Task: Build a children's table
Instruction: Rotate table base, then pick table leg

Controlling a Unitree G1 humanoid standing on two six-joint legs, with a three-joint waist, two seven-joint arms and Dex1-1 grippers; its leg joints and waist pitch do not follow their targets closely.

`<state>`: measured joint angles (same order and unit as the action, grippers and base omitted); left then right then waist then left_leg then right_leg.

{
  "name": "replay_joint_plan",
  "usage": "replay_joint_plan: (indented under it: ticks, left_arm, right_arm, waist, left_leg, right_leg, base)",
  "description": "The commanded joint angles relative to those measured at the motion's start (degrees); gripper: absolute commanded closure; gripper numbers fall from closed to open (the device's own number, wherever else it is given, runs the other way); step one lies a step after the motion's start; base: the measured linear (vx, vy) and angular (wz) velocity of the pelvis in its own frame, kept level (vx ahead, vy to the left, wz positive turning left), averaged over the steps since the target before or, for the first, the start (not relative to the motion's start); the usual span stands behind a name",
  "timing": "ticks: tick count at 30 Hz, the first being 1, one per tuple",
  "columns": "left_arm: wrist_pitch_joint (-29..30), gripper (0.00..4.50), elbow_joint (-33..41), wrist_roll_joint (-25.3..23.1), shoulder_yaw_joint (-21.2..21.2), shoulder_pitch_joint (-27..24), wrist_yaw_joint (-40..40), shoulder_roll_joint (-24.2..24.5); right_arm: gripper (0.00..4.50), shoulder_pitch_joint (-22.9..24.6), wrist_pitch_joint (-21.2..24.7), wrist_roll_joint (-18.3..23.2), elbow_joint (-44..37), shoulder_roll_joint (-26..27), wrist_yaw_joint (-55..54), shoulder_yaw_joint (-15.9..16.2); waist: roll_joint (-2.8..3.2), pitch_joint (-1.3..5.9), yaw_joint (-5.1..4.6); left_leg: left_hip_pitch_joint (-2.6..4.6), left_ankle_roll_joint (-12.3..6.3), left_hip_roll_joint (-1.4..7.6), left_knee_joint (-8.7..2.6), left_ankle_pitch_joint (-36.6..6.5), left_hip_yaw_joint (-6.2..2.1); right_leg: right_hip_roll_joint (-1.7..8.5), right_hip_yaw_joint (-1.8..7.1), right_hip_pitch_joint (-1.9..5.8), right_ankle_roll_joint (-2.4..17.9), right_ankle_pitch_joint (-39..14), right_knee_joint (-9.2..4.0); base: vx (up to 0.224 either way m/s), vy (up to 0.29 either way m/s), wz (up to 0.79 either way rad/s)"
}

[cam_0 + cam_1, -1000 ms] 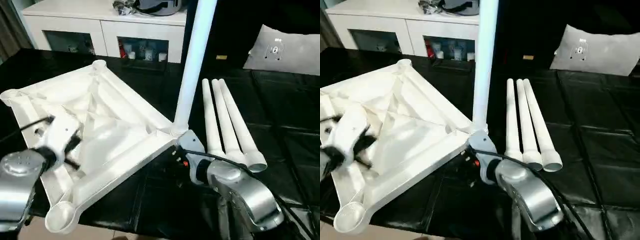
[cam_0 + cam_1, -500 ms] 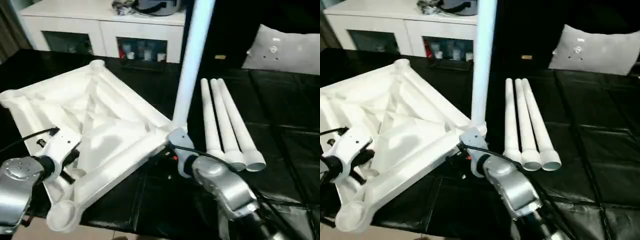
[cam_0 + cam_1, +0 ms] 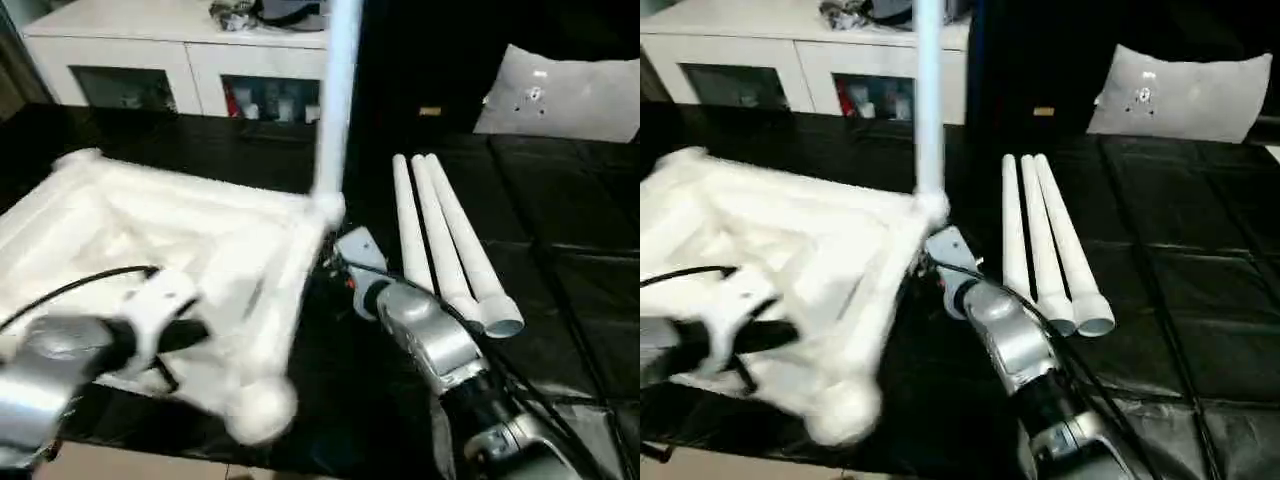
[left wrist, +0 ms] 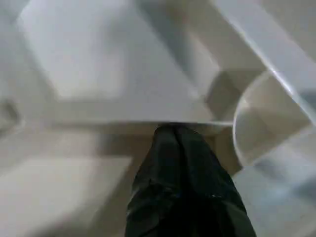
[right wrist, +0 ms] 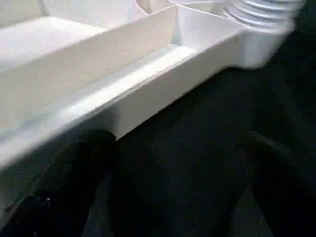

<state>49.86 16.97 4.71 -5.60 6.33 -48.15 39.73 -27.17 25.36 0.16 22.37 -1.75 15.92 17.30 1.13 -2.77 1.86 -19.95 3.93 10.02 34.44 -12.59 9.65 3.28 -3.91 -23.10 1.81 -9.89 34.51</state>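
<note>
Black padded surface (image 3: 560,260) carries your upturned white plastic ribbed tabletop (image 3: 215,240), one white leg (image 3: 335,110) upright in its corner. Left gripper (image 4: 182,148) is shut against a rib; right gripper (image 5: 168,163) spread wide by the rim. Three tapered white legs (image 3: 445,245) lie beside.

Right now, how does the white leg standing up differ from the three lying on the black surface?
The standing leg rises upright from a corner of the upturned tabletop; the three loose legs lie flat, side by side. The standing leg is joined to the tabletop; the loose legs lie apart from it. All are white, long and round.
</note>
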Motion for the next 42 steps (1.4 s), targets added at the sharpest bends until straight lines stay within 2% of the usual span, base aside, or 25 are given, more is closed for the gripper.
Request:
replay_joint_plan:
  ticks: [1,6,9,10,12,13,14,17,18,21,22,23,25,27,30,31,32,35,36,37,38,39,40,41,42]
  left_arm:
    - [-6.3,4.4,-5.2,-1.2,-3.5,4.3,2.6,-3.9]
    - [-12.7,4.4,-12.7,-4.1,-4.4,8.6,5.9,-6.1]
    - [-16.4,4.4,-16.9,-5.5,-4.4,10.9,8.2,-7.5]
    - [-16.9,4.4,-17.7,-5.5,-4.3,11.3,8.6,-7.8]
    - [-17.9,4.4,-18.6,-5.2,-3.7,11.9,9.7,-8.8]
    - [-19.0,4.4,-18.3,-4.4,-2.2,12.0,10.7,-10.4]
    - [-19.1,4.4,-18.2,-4.4,-2.2,12.0,10.8,-10.5]
    - [-20.6,4.4,-17.4,-2.8,-0.6,11.6,11.1,-12.0]
    - [-22.7,4.4,-15.6,-1.4,0.2,10.4,10.7,-12.7]
    - [-22.9,4.4,-9.3,2.2,3.6,6.9,12.2,-15.2]
    - [-22.0,4.4,-7.3,3.3,5.1,5.8,13.9,-16.6]
    - [-22.0,4.4,-6.0,3.7,6.0,5.0,15.1,-17.6]
    - [-21.4,4.4,-2.1,5.2,7.3,2.9,17.0,-20.0]
    - [-20.3,4.4,1.1,4.9,7.5,0.9,19.9,-22.4]
    - [-17.7,4.4,4.2,3.9,6.4,-1.1,23.1,-24.6]
    - [-17.6,4.4,6.8,4.1,5.0,-3.1,24.8,-26.7]
    - [-17.5,4.4,7.6,4.4,4.4,-3.7,25.1,-27.3]
    - [-19.0,4.4,8.2,5.3,2.4,-4.1,22.8,-26.6]
    - [-19.8,4.4,8.4,5.4,1.1,-3.7,20.2,-24.7]
    - [-19.7,4.4,8.5,5.4,1.1,-3.6,20.1,-24.6]
    - [-16.1,4.13,9.5,6.1,0.1,-2.8,17.6,-21.9]
    - [-16.1,4.13,9.5,6.1,0.1,-2.8,17.6,-21.9]
    - [-11.6,4.04,11.2,9.5,1.1,-2.2,15.6,-20.7]
    - [-11.6,4.04,11.2,9.5,1.1,-2.2,15.6,-20.7]
    - [-8.3,4.04,14.0,12.0,1.1,-2.8,13.5,-18.9]
  right_arm:
    - [0.0,-2.0,-2.5,0.4,-0.8,2.6,0.8,1.4]
    - [0.0,-2.4,-3.0,-0.8,-2.9,1.6,0.2,1.0]
    - [0.0,-2.9,-2.7,-1.6,-6.0,0.4,-0.4,0.2]
    - [0.0,-2.9,-2.6,-1.6,-6.9,0.2,-0.6,-0.2]
    - [0.0,-2.6,-2.2,-1.3,-8.9,-0.3,-0.8,-1.4]
    - [0.0,-1.5,-1.1,-0.6,-12.5,-1.3,-0.7,-3.1]
    - [0.0,-1.5,-1.1,-0.6,-12.7,-1.4,-0.7,-3.2]
    - [0.0,0.1,-0.3,0.0,-16.1,-2.4,-0.4,-4.4]
    - [0.0,2.1,1.5,1.3,-20.2,-3.1,0.3,-5.5]
    - [0.0,6.7,6.1,3.7,-28.4,-4.0,0.7,-7.5]
    - [0.0,8.2,7.7,4.4,-31.0,-4.1,0.7,-8.2]
    - [0.0,9.1,8.5,4.8,-32.6,-4.1,0.4,-8.6]
    - [0.0,11.2,10.7,5.9,-35.7,-3.3,-0.7,-9.8]
    - [0.0,12.6,13.3,5.7,-38.0,-2.7,-2.2,-10.6]
    - [0.0,13.9,16.6,4.9,-40.2,-2.1,-4.0,-11.2]
    - [0.0,14.4,19.4,4.4,-41.5,-1.6,-5.5,-11.5]
    - [0.0,14.2,20.7,3.9,-41.5,-1.3,-6.3,-11.7]
    - [0.0,11.0,23.0,2.7,-38.4,-0.9,-8.0,-11.9]
    - [0.0,8.4,23.1,3.1,-35.5,-0.7,-8.3,-12.5]
    - [0.0,8.2,23.2,3.0,-35.4,-0.8,-8.3,-12.5]
    - [0.0,5.0,26.2,2.3,-32.6,-1.2,-9.4,-13.0]
    - [0.0,5.0,26.2,2.3,-32.6,-1.2,-9.4,-13.0]
    - [0.0,1.6,30.6,2.1,-28.7,-1.7,-9.8,-13.8]
    - [0.0,1.6,30.6,2.1,-28.7,-1.7,-9.8,-13.8]
    - [0.0,-0.9,34.4,2.4,-26.0,-2.1,-10.1,-14.7]
  waist:
    - [1.18,3.14,0.16]
    - [0.94,3.14,0.23]
    - [0.96,3.29,0.26]
    - [0.97,3.38,0.37]
    - [0.89,3.42,0.32]
    - [0.88,3.39,0.35]
    - [0.8,3.44,0.65]
    - [0.61,3.43,1.04]
    - [0.36,3.27,1.04]
    - [0.58,3.35,1.14]
    - [0.28,3.28,1.09]
    - [0.59,3.3,1.09]
    - [0.32,3.09,0.86]
    - [0.23,2.8,0.53]
    - [0.16,2.56,0.15]
    - [0.53,2.62,0.15]
    - [0.13,2.56,-0.07]
    - [0.19,2.58,-0.12]
    - [-0.03,2.66,-0.27]
    - [-0.1,2.61,-0.33]
    - [-0.13,2.71,-0.26]
    - [0.01,2.79,-0.35]
    - [-0.08,2.81,-0.4]
    - [-0.13,2.89,-0.41]
    - [-0.36,2.93,-0.43]
  left_leg:
    - [0.13,1.18,2.19,-4.28,-9.6,-1.02]
    - [0.02,0.97,2.23,-4.37,-10.2,-1.12]
    - [-0.11,0.71,2.26,-4.29,-8.8,-1.13]
    - [0.08,0.83,2.38,-4.25,-8.9,-1.14]
    - [0.02,0.9,2.45,-4.25,-8.4,-1.11]
    - [0.0,0.85,2.44,-4.25,-8.4,-1.08]
    - [0.2,0.86,2.57,-4.16,-8.0,-0.99]
    - [-0.08,0.63,2.47,-4.17,-7.2,-0.95]
    - [-0.16,0.46,2.46,-4.3,-8.0,-0.93]
    - [-0.22,0.24,2.6,-4.21,-7.3,-0.97]
    - [-0.47,-0.02,2.79,-4.23,-6.7,-0.9]
    - [-0.38,-0.04,2.71,-4.2,-7.1,-0.93]
    - [-0.36,-0.15,2.56,-4.3,-9.0,-0.9]
    - [-0.33,0.08,2.5,-4.42,-10.9,-0.94]
    - [-0.25,0.34,2.4,-4.5,-12.6,-1.07]
    - [-0.19,0.41,2.29,-4.43,-12.9,-1.1]
    - [-0.41,0.43,2.23,-4.48,-13.1,-1.15]
    - [-0.19,0.55,2.01,-4.41,-14.0,-1.24]
    - [-0.21,0.54,1.85,-4.35,-14.1,-1.31]
    - [-0.34,0.46,1.84,-4.42,-13.7,-1.34]
    - [-0.06,0.65,1.98,-4.35,-12.9,-1.32]
    - [-0.05,0.9,1.95,-4.32,-12.4,-1.33]
    - [-0.14,1.04,2.02,-4.27,-11.3,-1.16]
    - [-0.1,1.46,1.9,-4.22,-9.8,-1.22]
    - [-0.07,1.71,2.02,-4.03,-8.9,-0.96]
  right_leg:
    - [4.26,3.21,2.88,10.6,-12.4,-3.7]
    - [4.35,3.24,3.03,9.0,-15.2,-3.96]
    - [4.24,3.22,3.06,8.7,-13.5,-3.88]
    - [4.36,3.27,3.01,8.8,-13.1,-3.72]
    - [4.34,3.27,3.0,9.1,-12.2,-3.54]
    - [4.33,3.28,3.04,9.1,-12.2,-3.61]
    - [4.31,3.36,2.96,9.0,-11.5,-3.55]
    - [4.33,3.33,3.14,9.1,-10.7,-3.41]
    - [4.31,3.31,3.17,8.7,-12.2,-3.72]
    - [4.39,3.38,3.22,8.5,-12.1,-3.6]
    - [4.35,3.35,3.3,8.9,-10.9,-3.52]
    - [4.3,3.28,3.21,8.9,-11.5,-3.54]
    - [4.23,3.2,3.1,8.0,-15.3,-4.1]
    - [4.15,3.15,2.85,6.0,-21.0,-4.82]
    - [3.92,3.09,2.45,3.8,-25.1,-5.31]
    - [3.92,3.07,2.35,3.4,-25.8,-5.33]
    - [3.83,2.98,2.44,2.4,-27.0,-5.61]
    - [3.68,2.95,1.93,1.0,-28.8,-5.88]
    - [3.73,2.9,1.93,0.6,-29.0,-5.75]
    - [3.78,2.92,2.01,0.4,-29.0,-5.83]
    - [3.75,3.02,1.85,0.4,-27.7,-5.55]
    - [3.63,3.04,1.88,1.0,-26.4,-5.12]
    - [3.57,3.13,1.94,1.6,-23.9,-4.99]
    - [3.56,3.1,2.16,3.2,-21.6,-4.37]
    - [3.52,3.22,2.16,4.1,-19.2,-4.22]
  base:
    - [0.0,0.0,0.0]
    - [0.0,0.0,0.0]
    - [0.0,0.0,0.0]
    - [0.0,0.0,0.0]
    - [0.0,0.0,0.0]
    - [0.0,0.0,0.0]
    - [0.0,0.0,0.0]
    - [0.0,0.0,0.0]
    - [0.0,0.0,0.0]
    - [0.0,0.0,0.0]
    - [0.0,0.0,0.0]
    - [0.0,0.0,0.0]
    - [0.0,0.0,0.0]
    - [0.0,0.0,0.0]
    - [0.0,0.0,0.0]
    - [0.0,0.0,0.0]
    - [0.0,0.0,0.0]
    - [0.0,0.0,0.0]
    - [0.0,0.0,0.0]
    - [0.0,0.0,0.0]
    - [0.0,0.0,0.0]
    - [0.0,0.0,0.0]
    - [0.0,0.0,0.0]
    - [0.0,0.0,0.0]
    - [0.0,0.0,0.0]
